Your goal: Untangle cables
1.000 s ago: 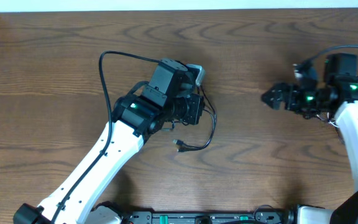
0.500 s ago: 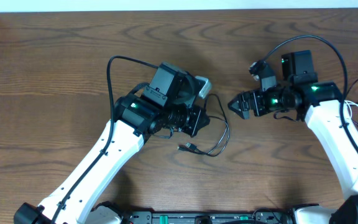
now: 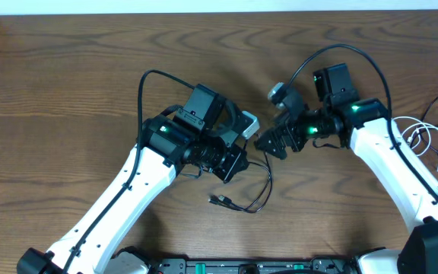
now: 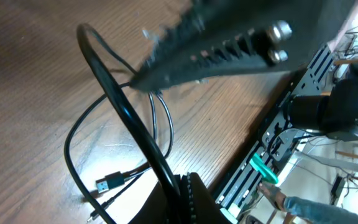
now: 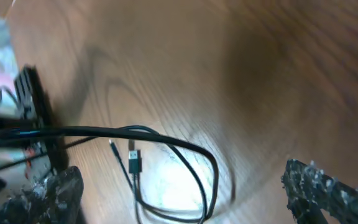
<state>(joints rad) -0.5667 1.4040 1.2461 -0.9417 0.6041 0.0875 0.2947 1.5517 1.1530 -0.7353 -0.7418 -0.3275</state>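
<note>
Your left gripper [image 4: 185,185] has its fingers pressed together on a thin black cord [image 4: 122,102], which rises out of the pinch and arcs away above the brown wooden table [image 3: 67,76]. Below that raised stretch, more black strands loop loosely on the wood. They end in a flat black plug with a metal tip [image 4: 107,183] just beside the loop, and you cannot tell whether these are one cord or several. Your right gripper [image 5: 179,180] has its fingers spread wide, one at each lower corner of its wrist view. It holds nothing, and the black loop and plug lie between and beneath the fingers. From overhead the two grippers sit close together near the table's centre, tips facing each other. A thin white cord [image 3: 430,141] lies coiled at the table's right edge, well apart from the black strands.
</note>
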